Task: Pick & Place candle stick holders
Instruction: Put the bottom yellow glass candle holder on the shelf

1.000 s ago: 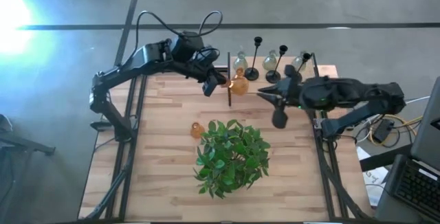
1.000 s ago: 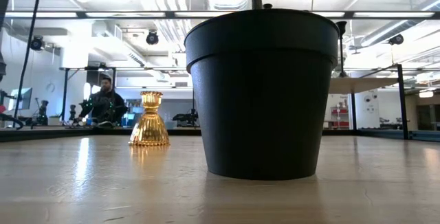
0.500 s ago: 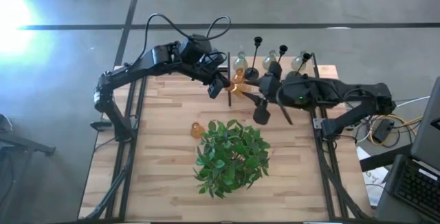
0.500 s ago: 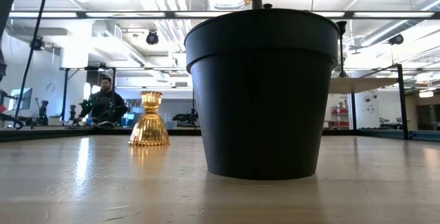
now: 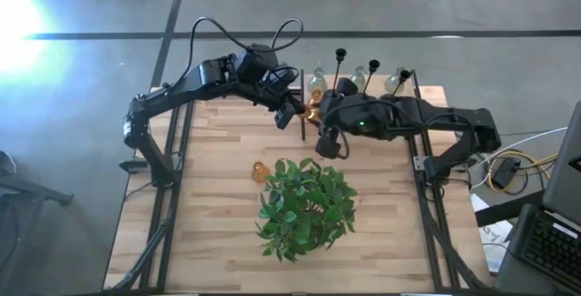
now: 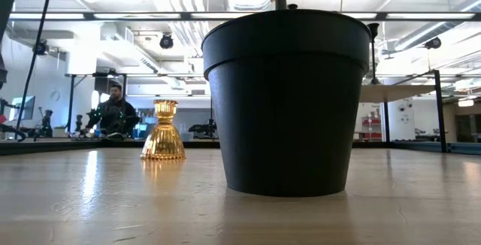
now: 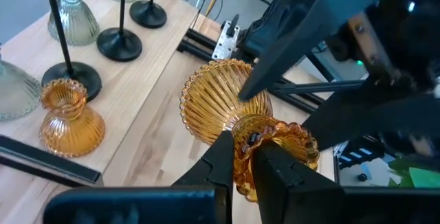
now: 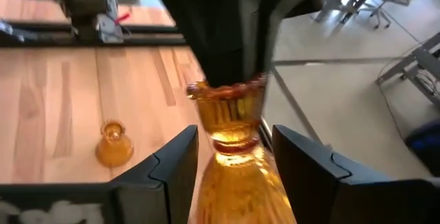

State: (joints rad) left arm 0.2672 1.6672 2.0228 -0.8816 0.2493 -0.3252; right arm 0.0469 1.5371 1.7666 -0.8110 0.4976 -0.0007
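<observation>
Amber holder [image 7: 237, 117] — wrist views show both end effectors around it.

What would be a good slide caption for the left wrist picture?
Left gripper holds an amber holder by its rim as the right gripper closes in.

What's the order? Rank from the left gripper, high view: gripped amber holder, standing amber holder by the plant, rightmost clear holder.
1. Gripped amber holder, in the left gripper.
2. Standing amber holder, left of the plant.
3. Rightmost clear holder, back row.
</observation>
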